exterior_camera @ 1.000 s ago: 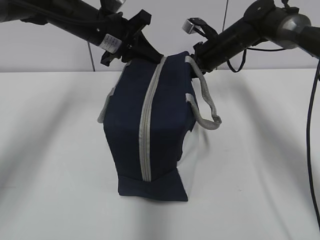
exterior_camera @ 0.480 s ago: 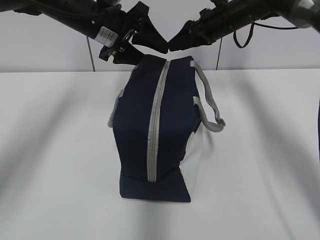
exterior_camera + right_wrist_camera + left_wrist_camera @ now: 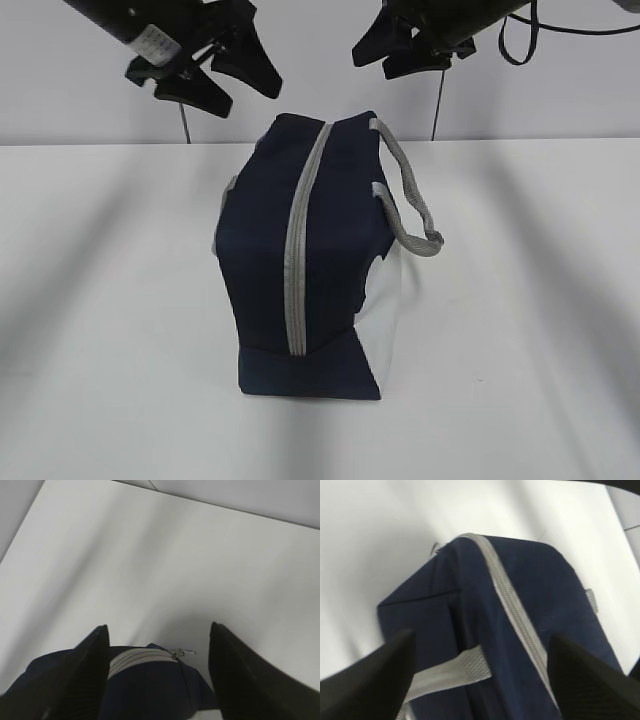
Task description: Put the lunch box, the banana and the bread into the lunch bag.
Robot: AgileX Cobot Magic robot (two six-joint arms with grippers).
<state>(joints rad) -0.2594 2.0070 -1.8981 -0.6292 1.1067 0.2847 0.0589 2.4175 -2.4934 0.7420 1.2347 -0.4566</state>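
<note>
Risk: lunch bag (image 3: 300,250) at frame centre stands zipped and unsupported on the table (image 3: 100,300), both claws (image 3: 215,70) (image 3: 400,45) spread empty above, so toppling remains possible.

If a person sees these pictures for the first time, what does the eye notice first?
First comes the navy-blue lunch bag, zipped shut in the middle of the white table, with a grey zipper over its top and a grey strap handle on its right side. Above it hang two black grippers, the left gripper and the right gripper, both open and empty.
</note>
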